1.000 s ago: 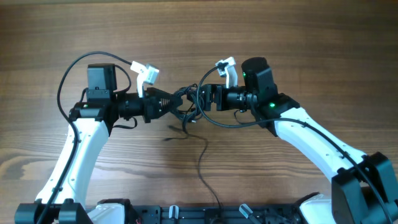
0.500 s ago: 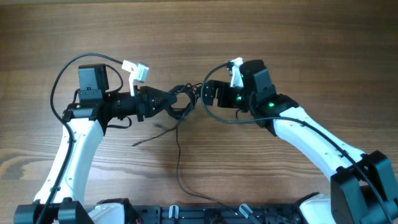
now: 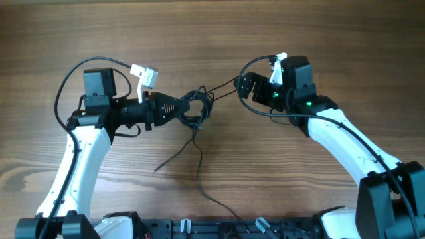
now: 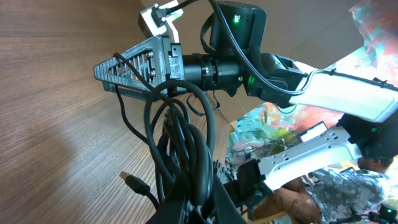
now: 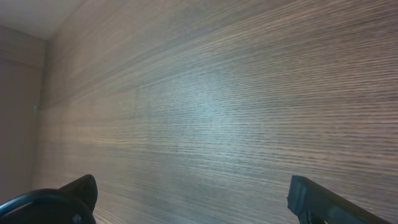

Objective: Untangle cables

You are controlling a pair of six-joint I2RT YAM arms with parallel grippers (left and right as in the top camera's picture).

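Observation:
The cables (image 3: 198,107) are a knotted black bundle held above the table's middle, with my left gripper (image 3: 188,106) shut on it. In the left wrist view the bundle (image 4: 180,140) rises out of the closed jaws, and a small plug (image 4: 133,182) hangs at its left. My right gripper (image 3: 245,85) stands open to the right of the bundle, nothing between its fingertips (image 5: 82,190). Two thin strands stretch from the bundle to the right gripper's finger (image 4: 134,65) and lie across it. Loose tails (image 3: 198,166) trail toward the front edge.
The wooden table (image 3: 212,33) spreads all around. The arm bases and a black rail (image 3: 199,229) line the front edge. A thick arm cable (image 3: 66,86) loops beside the left arm. Clutter (image 4: 280,130) shows beyond the table in the left wrist view.
My right gripper has drawn back to the right, away from the bundle, with two thin strands stretched after it. The left gripper shifted slightly left, still holding. The loose tails have swung.

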